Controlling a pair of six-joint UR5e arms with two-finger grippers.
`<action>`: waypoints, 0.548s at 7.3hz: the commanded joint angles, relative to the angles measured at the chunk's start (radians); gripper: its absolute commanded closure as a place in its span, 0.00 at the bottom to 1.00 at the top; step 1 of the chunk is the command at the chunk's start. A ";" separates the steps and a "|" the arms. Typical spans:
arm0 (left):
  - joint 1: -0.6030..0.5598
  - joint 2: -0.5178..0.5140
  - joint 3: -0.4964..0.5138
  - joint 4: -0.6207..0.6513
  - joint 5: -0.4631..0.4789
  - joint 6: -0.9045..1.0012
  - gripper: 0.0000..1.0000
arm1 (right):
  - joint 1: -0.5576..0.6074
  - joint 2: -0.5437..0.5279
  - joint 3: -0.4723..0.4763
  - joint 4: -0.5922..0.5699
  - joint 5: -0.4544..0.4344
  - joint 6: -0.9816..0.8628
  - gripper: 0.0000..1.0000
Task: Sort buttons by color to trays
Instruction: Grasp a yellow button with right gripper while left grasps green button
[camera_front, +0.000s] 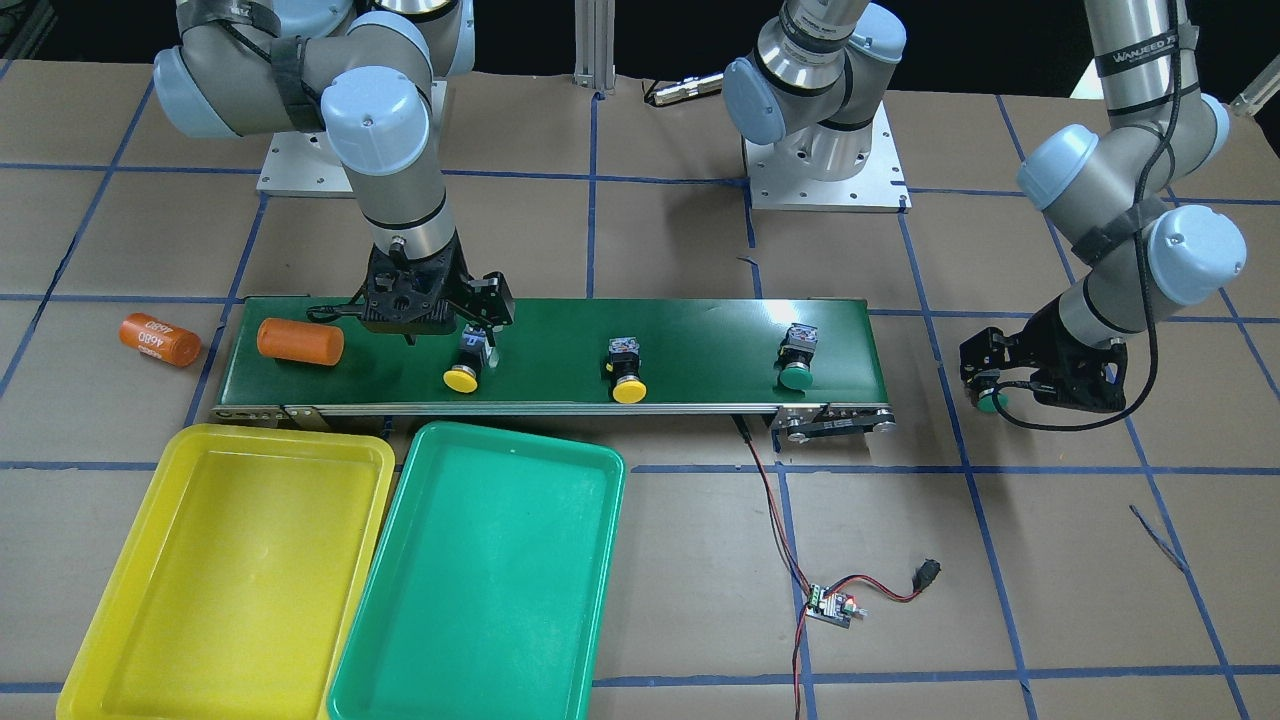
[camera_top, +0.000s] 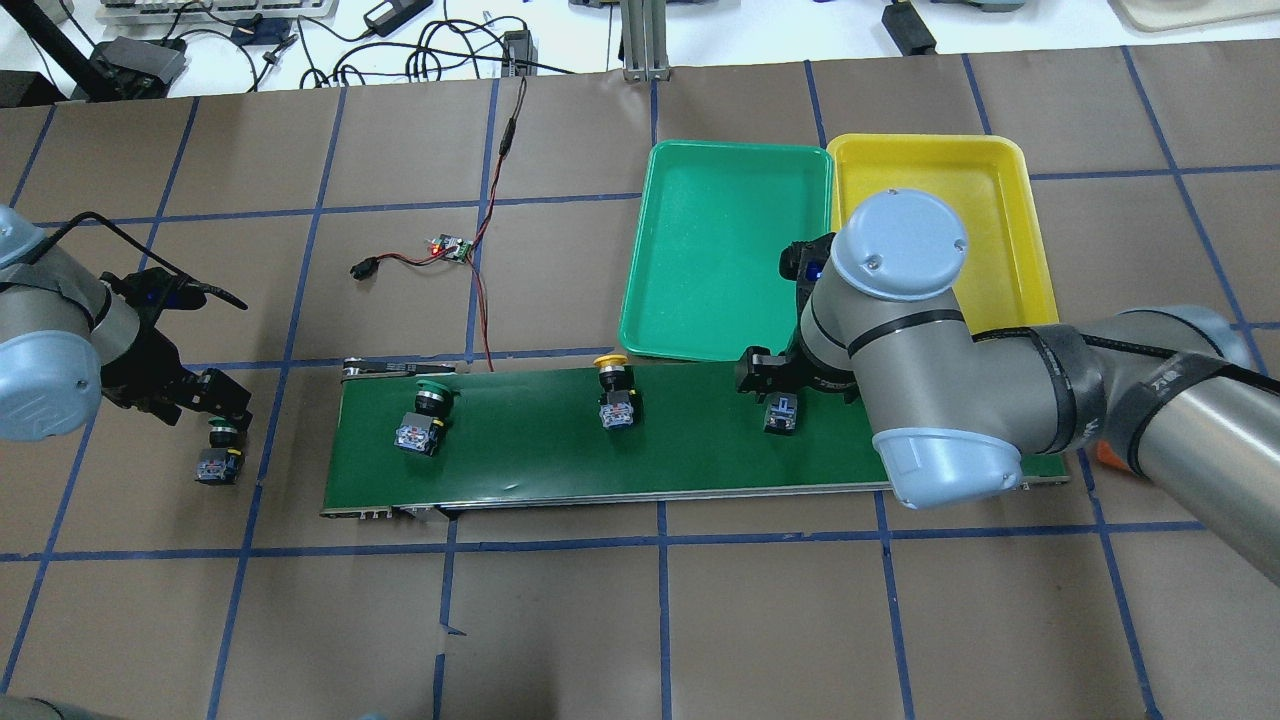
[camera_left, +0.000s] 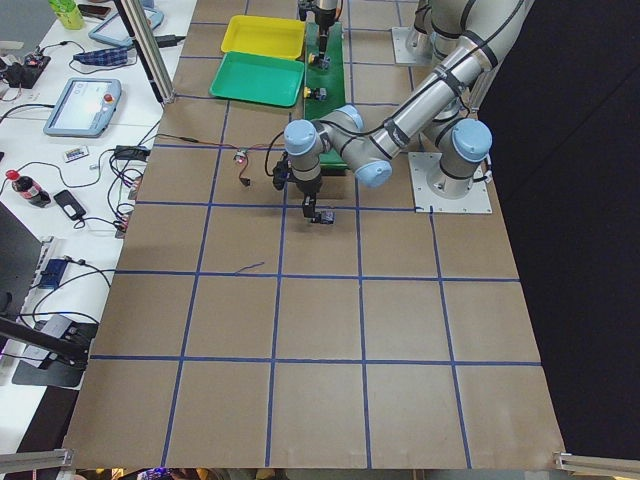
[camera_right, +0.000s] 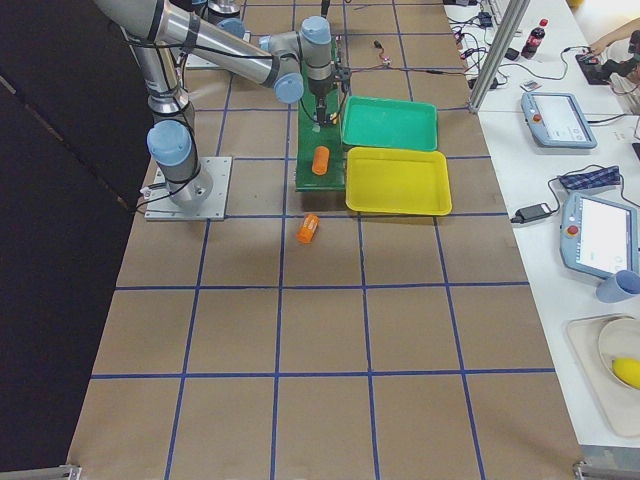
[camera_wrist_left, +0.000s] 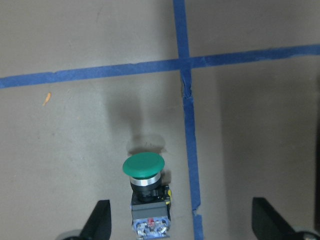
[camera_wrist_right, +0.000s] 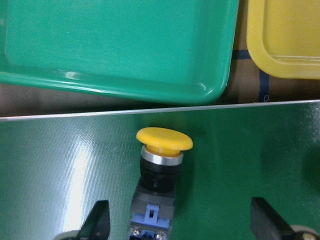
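Overhead, I log: left gripper (camera_wrist_left: 181, 220), fingers spread wide and clear of the green button (camera_wrist_left: 144, 167) lying between them on the table, at 9 o'clock off the conveyor belt (camera_top: 540, 450). On the belt are a second green button (camera_top: 422, 420) and a yellow button (camera_top: 612, 395). Right gripper (camera_wrist_right: 180, 220) has its fingers apart, straddling a second yellow button (camera_wrist_right: 164, 145). Green tray (camera_top: 725, 260) and yellow tray (camera_top: 935, 170) sit at the belt's 12 o'clock.

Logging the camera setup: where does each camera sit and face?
Front-facing: across the table, facing the robot, down on belt, green tray, yellow tray; both arms.
Overhead: behind the robot, forward and down; both arms.
Left side: table end, along it; left arm nearest.
Right side: opposite end; right arm nearest.
Left wrist: down on green button; open left gripper.
Right wrist: down on yellow button; open right gripper.
Front and overhead share the belt.
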 joint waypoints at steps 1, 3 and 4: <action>0.022 -0.047 -0.013 0.006 -0.002 0.033 0.12 | 0.003 0.013 0.003 -0.001 -0.004 -0.005 0.10; 0.022 -0.054 -0.012 0.005 -0.003 0.025 0.99 | 0.003 0.028 0.006 0.002 -0.015 -0.008 0.40; 0.022 -0.054 -0.007 0.005 -0.003 0.024 1.00 | 0.002 0.034 0.006 0.000 -0.012 -0.043 0.51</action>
